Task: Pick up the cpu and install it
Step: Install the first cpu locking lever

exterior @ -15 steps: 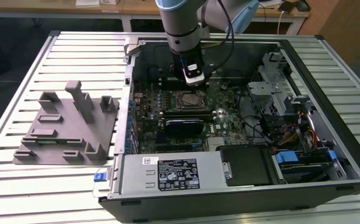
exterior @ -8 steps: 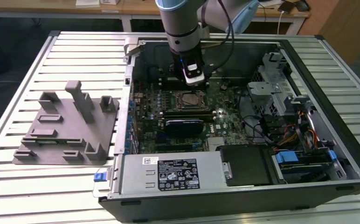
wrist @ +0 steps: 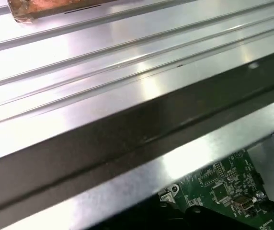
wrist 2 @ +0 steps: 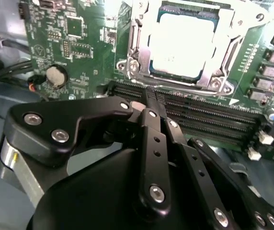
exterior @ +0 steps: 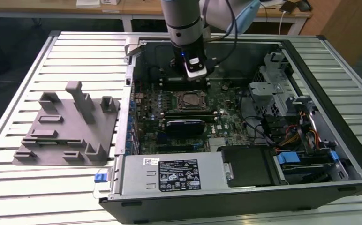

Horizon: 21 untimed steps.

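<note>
The cpu (wrist 2: 180, 43), a flat square chip with a shiny silver top, lies in the motherboard socket, and the socket's metal frame (wrist 2: 136, 45) sits around it. In the exterior view the cpu (exterior: 189, 99) is at the middle of the board inside the open computer case. My gripper (exterior: 195, 74) hangs just behind the socket, a little above the board. In the second wrist view its black fingers (wrist 2: 149, 98) meet over the memory slots, short of the socket. The gripper is shut with nothing in it.
A grey plastic fixture block (exterior: 68, 126) stands on the slatted table at the exterior view's left. In the case are the power supply (exterior: 168, 174), drive bays and cables (exterior: 293, 136). Memory slots (wrist 2: 199, 115) and a coin battery (wrist 2: 56, 75) flank the socket. The case rim (wrist: 127, 139) runs close by.
</note>
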Motion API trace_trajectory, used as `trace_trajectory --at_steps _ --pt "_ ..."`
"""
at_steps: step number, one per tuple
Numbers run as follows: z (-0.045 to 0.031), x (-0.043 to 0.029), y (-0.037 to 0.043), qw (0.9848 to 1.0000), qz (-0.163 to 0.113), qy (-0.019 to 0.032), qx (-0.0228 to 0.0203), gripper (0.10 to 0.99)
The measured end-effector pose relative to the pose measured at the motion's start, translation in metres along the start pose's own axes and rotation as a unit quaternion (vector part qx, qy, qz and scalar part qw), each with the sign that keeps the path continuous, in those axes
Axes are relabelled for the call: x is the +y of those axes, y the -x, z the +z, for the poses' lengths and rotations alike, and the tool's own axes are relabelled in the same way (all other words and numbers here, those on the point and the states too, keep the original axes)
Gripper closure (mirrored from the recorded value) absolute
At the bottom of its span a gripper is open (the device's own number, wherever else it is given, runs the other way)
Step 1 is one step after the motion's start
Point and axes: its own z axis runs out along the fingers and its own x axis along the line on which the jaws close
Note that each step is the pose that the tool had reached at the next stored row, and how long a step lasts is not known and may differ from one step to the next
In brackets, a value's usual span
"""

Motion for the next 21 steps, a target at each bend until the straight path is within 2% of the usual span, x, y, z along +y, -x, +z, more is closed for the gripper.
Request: trace_trajectory --at_steps 3,9,11,12,19,21 --pt "-0.0042 0.0007 0.0008 1.0000 0.000 0.0000 0.0000 0.980" --pt "-0.0044 0.0009 0.0011 1.0000 0.000 -0.0001 0.0003 0.980" --pt "-0.0040 0.0016 0.0028 1.0000 0.000 -0.0029 0.0045 0.980" --pt "-0.0032 0.0026 0.0054 0.9999 0.001 -0.0071 0.0115 0.980" --pt "-0.0003 0.0059 0.0150 0.9984 0.003 -0.0298 0.0478 0.980" --pt "0.0003 0.0061 0.0176 0.9978 0.003 -0.0357 0.0565 0.980"
